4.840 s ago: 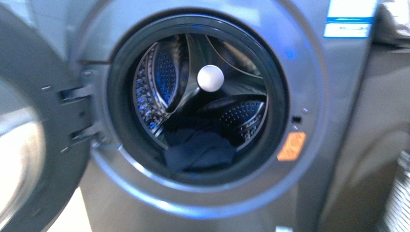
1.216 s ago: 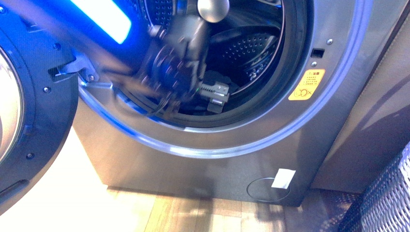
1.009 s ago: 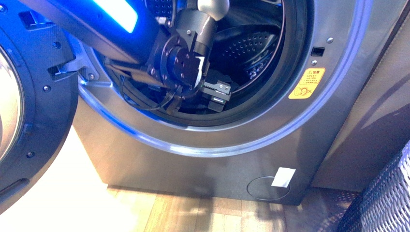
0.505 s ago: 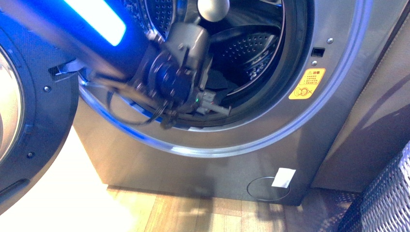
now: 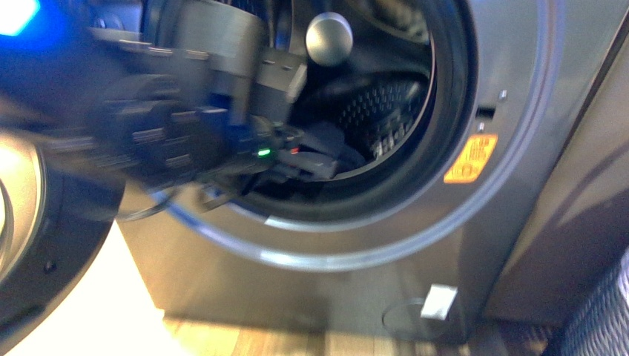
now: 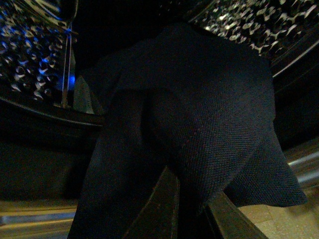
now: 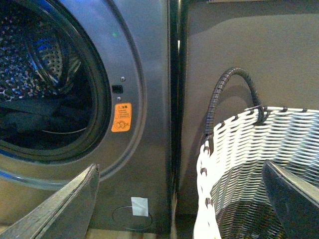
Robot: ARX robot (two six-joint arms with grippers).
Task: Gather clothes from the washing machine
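Observation:
The grey washing machine (image 5: pixel 512 67) stands with its door open, showing the perforated drum (image 5: pixel 378 111) and white hub (image 5: pixel 328 38). My left arm, blurred, reaches into the drum mouth. My left gripper (image 5: pixel 308 159) is shut on the dark navy clothes (image 5: pixel 337 144) at the drum's lower lip. In the left wrist view the clothes (image 6: pixel 189 124) are pinched between the fingertips and hang from my left gripper (image 6: pixel 192 214). My right gripper (image 7: pixel 179 204) is open and empty, outside the washing machine (image 7: pixel 144 74), in front of its lower right corner.
The open door (image 5: pixel 30 222) hangs at the left. A yellow sticker (image 5: pixel 470 158) is right of the drum mouth. A white-grey-black woven basket (image 7: pixel 249 164) with a black handle stands right of the machine, its edge in the front view (image 5: pixel 601 319). Wooden floor lies below.
My left arm has drawn back from the drum toward the left, nearer the camera, with the clothes in its grip. The front view has shifted, and the hub sits lower in the picture.

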